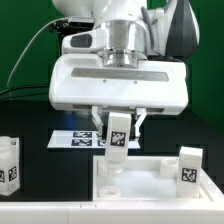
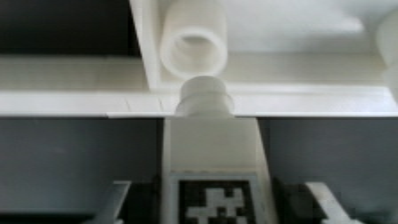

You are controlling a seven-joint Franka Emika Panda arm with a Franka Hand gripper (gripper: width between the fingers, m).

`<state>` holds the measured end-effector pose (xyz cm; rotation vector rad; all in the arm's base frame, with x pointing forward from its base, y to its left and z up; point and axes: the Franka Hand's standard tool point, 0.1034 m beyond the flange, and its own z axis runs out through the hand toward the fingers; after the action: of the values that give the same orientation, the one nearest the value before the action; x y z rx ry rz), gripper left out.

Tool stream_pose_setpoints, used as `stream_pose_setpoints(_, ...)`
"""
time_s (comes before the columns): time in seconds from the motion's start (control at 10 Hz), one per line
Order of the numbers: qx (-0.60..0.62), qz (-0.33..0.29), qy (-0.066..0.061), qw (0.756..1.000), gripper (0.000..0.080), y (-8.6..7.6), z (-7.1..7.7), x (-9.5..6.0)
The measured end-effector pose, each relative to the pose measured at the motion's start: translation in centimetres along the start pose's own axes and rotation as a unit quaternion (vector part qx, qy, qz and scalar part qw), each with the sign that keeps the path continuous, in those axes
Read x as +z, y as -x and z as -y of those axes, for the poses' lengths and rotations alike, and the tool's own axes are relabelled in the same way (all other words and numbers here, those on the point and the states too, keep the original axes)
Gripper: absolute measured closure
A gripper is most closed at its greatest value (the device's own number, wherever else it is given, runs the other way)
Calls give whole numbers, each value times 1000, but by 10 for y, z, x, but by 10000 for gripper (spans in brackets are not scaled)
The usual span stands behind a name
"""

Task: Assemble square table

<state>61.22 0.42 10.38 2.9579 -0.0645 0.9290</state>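
Gripper [image 1: 117,127], fingers clamped on an upright tagged leg [image 1: 117,140], holds its lower end just above a corner socket [image 2: 194,45] at the exterior view's left of the square table slab [image 1: 150,186].

The slab [image 1: 140,185] lies along the lower edge of the exterior frame, from the centre to the exterior view's right. Above its front corner on the exterior view's left, mid-frame, hangs the gripper [image 1: 118,128], with the first leg [image 1: 117,135] upright between its fingers. In the wrist view the tip of that leg [image 2: 214,160] sits just beside the corner socket [image 2: 196,45]; I cannot tell whether they touch. The second leg [image 1: 188,167] stands at the slab's front corner on the exterior view's right. The third leg [image 1: 10,165] stands on the table [image 1: 30,125] at the lower left edge of the frame, well apart from the slab. The marker board [image 1: 72,138] lies behind the slab, left of centre.
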Motion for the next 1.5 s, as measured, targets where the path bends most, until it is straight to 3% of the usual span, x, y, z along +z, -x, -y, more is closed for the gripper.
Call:
stream_pose_setpoints(0.3, 0, 1, 0, 1000, 518, 0, 0, 1)
stream_pose_setpoints(0.6, 13, 31, -12, 999, 518, -6, -7, 10)
stream_pose_setpoints(1.0, 15, 43, -9, 999, 518, 8, -10, 24)
stream_pose_setpoints(1.5, 12, 48, -10, 999, 518, 18, -1, 34)
